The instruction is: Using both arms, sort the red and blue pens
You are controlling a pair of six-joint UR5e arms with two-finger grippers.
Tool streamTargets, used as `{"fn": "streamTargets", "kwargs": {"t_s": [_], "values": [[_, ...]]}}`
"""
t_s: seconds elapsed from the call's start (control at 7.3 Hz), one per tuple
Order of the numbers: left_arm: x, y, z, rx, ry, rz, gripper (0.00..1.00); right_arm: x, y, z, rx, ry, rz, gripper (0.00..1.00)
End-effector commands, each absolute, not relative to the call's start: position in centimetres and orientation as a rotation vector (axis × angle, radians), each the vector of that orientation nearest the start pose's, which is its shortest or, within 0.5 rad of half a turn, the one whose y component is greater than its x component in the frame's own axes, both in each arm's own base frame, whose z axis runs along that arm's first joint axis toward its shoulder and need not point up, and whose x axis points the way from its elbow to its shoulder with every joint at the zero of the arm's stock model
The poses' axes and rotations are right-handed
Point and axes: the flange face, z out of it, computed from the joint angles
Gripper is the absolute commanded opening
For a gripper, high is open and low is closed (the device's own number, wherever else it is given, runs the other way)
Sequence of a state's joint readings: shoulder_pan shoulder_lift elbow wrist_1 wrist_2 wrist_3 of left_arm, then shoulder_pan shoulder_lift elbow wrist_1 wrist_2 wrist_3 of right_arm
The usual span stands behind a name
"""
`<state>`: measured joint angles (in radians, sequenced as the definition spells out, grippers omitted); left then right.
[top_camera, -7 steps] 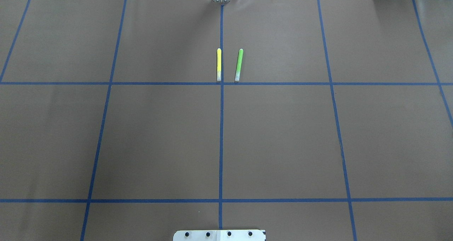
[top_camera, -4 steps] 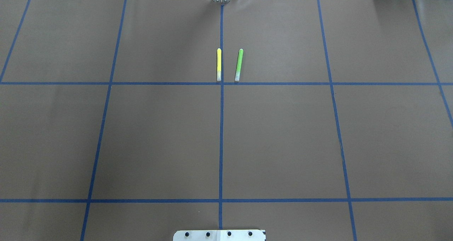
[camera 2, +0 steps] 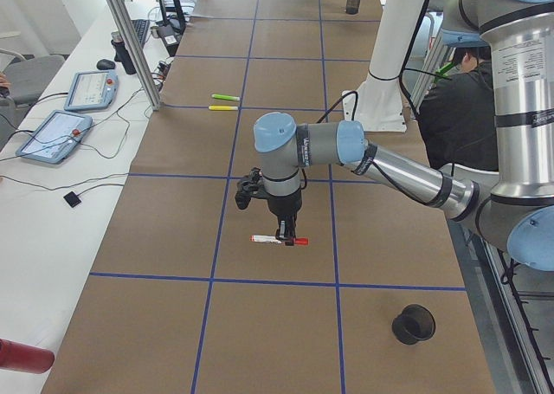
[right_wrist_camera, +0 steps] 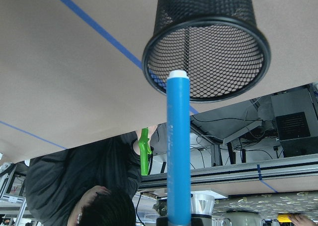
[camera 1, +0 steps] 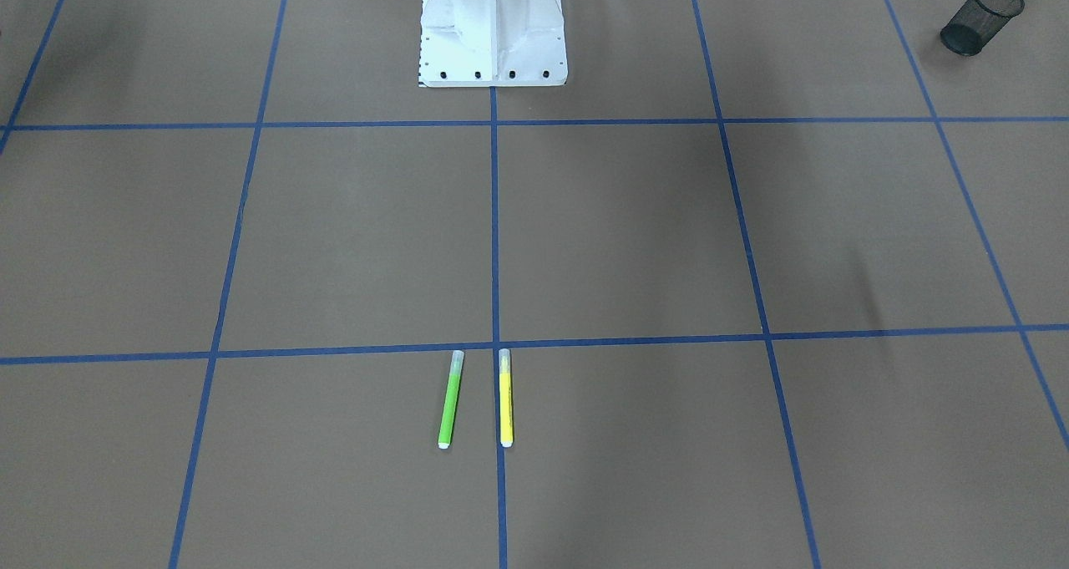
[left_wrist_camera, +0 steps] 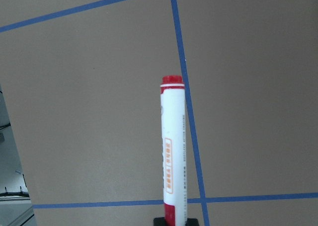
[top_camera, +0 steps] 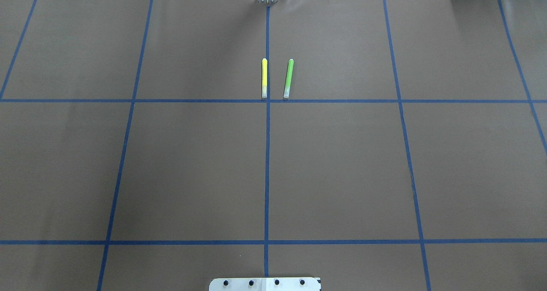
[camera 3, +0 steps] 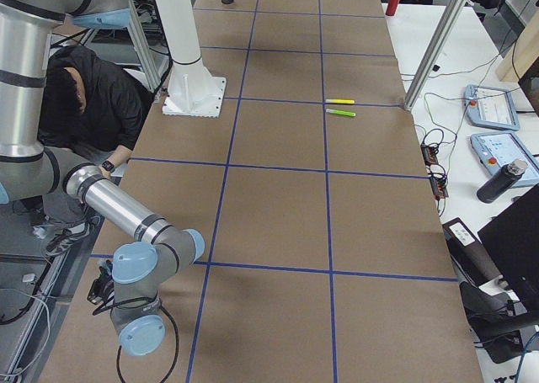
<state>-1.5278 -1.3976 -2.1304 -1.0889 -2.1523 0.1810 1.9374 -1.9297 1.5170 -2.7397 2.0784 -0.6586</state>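
Red pen: white barrel with orange print and a red cap at the far end. It sticks straight out from the fingers in the left wrist view, over a blue tape line.
Red pen's place: the left side view shows it lying level across the fingertips, high over the brown table. It does not touch the table.
Left gripper: pointing straight down, clenched on the red pen.
Blue pen: bright blue barrel with a pale end. It rises from the fingers, and its tip points at the open mouth of the right cup.
Right gripper: only its dark edge shows, grasping the blue pen at its base.
Arms: two. The left arm reaches out over the table; the right arm is folded low at the table's end.
Pens and markers: four. One red and one blue are in the fingers. One green marker and one yellow marker lie side by side, well apart from both grippers.
Cups: two, black wire mesh. The left cup stands upright near the left fingers, not touching them.
People: at least two, one in dark clothing, behind the robot, and one only partly in view.
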Motion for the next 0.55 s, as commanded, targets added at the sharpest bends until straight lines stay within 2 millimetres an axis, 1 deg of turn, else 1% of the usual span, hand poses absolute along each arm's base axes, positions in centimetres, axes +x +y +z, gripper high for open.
{"fn": "streamTargets", "kwargs": {"t_s": [0.0,0.27,0.41], "values": [[-6.11,-38.81,52.26,-0.047,0.597,0.189,0.0,12.43,-7.91,81.83,-1.154,-1.086,0.17,0.0],[-6.11,-38.76,52.14,-0.052,0.597,0.188,0.0,13.07,-7.0,81.83,-1.165,-1.075,0.176,0.0],[-6.11,-38.76,52.07,-0.05,0.597,0.188,0.0,13.12,-6.94,81.84,-1.164,-1.073,0.176,0.0]]}}
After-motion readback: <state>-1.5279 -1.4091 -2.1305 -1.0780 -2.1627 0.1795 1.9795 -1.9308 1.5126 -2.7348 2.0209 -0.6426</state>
